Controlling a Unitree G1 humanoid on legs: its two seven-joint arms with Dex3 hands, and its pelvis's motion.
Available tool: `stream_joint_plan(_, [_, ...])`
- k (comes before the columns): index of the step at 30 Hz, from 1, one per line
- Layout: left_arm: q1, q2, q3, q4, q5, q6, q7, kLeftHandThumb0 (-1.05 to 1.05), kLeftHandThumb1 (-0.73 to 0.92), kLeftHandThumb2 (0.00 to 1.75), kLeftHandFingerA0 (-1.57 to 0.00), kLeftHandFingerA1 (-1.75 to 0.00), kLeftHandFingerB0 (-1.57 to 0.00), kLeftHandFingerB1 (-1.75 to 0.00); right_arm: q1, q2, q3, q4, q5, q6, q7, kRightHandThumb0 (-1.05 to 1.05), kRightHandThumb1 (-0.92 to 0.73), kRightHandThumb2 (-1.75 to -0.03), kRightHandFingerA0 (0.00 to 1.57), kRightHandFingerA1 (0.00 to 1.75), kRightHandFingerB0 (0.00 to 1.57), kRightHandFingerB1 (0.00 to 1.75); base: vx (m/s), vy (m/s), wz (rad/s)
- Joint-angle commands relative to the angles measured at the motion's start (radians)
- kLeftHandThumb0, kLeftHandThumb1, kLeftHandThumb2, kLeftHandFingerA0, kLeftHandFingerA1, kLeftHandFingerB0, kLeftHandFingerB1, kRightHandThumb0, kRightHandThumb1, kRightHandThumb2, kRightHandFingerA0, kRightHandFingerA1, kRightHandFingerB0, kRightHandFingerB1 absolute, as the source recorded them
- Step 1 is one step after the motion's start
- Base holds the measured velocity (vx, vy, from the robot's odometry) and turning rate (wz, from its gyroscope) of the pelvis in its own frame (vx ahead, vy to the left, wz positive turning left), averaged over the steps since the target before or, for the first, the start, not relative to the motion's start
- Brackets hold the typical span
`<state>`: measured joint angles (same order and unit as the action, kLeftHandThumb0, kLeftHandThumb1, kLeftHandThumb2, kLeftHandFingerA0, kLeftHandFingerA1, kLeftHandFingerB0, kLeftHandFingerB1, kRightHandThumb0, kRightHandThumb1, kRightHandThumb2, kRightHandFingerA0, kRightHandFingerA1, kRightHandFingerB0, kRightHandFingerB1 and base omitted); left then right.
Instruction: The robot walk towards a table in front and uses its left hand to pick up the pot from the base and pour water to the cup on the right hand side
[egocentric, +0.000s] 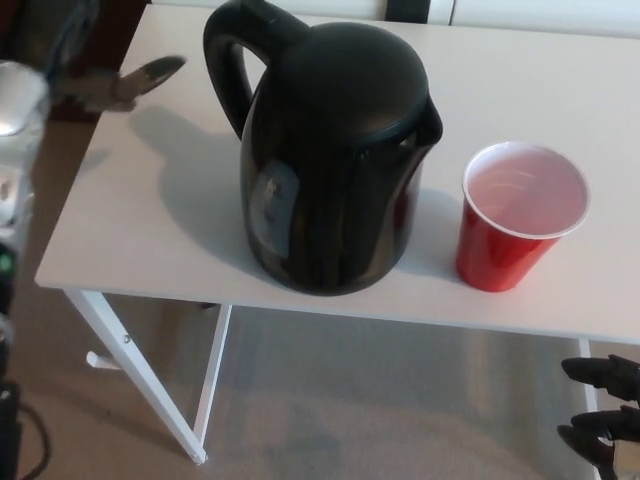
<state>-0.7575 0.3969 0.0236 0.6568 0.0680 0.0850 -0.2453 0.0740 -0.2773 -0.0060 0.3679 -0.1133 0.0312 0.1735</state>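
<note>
A black pot (335, 160) with a closed lid stands upright on the white table (150, 220). Its handle (235, 60) points to the back left, and I cannot make out a separate base under it. A red cup (520, 215) with a white inside stands just right of the pot, a small gap apart. My left hand (125, 82) is motion-blurred at the table's far left corner, well left of the handle. It touches nothing and has a finger stretched out. My right hand (603, 410) hangs low at the bottom right, below the table edge, fingers apart and empty.
My silver left forearm (15, 130) runs along the picture's left edge. The table's front edge crosses below the pot, with white legs (130, 375) and beige floor (380, 400) under it. Bare tabletop lies left of the pot.
</note>
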Motion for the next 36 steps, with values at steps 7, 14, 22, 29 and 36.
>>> stream_joint_plan(7, [0.921, 0.082, 0.621, -0.381, -0.440, -0.075, -0.348, 0.11, 0.72, 0.62, 0.00, 0.00, 0.00, 0.00, 0.048, -0.023, -0.115, 0.093, 0.070, -0.001, -0.030, 0.07, -0.36, -0.85, 0.23, 0.53, 0.21, 0.51, 0.00, 0.000, 0.00])
stream_joint_plan(14, [1.174, -0.051, 0.738, -0.316, -0.472, -0.197, -0.362, 0.18, 0.72, 0.88, 0.00, -0.01, 0.00, -0.22, 0.088, -0.009, -0.177, 0.130, 0.097, 0.002, -0.050, 0.10, -0.39, -0.86, 0.23, 0.54, 0.21, 0.51, 0.00, 0.000, 0.00])
stream_joint_plan(22, [1.310, -0.099, 0.650, -0.152, -0.208, -0.378, -0.140, 0.07, 0.76, 0.63, -0.01, -0.24, 0.00, -0.22, 0.053, 0.010, -0.202, 0.183, 0.090, 0.016, -0.052, 0.12, -0.41, -0.88, 0.24, 0.53, 0.21, 0.51, 0.00, 0.000, 0.00])
stream_joint_plan(29, [1.258, 0.022, 0.273, 0.038, 0.166, -0.399, 0.054, -0.05, 0.63, 0.59, -0.30, -0.40, -0.26, -0.30, 0.047, -0.001, -0.189, 0.314, 0.070, -0.056, -0.034, 0.15, -0.43, -0.90, 0.27, 0.55, 0.22, 0.52, 0.00, 0.000, 0.01])
stream_joint_plan(36, [1.027, 0.037, 0.149, 0.141, 0.124, -0.255, 0.057, -0.18, 0.60, 0.58, -0.58, -0.48, -0.33, -0.33, 0.026, -0.007, -0.162, 0.372, 0.043, -0.074, -0.050, 0.14, -0.42, -0.90, 0.35, 0.58, 0.25, 0.53, 0.00, 0.000, 0.00])
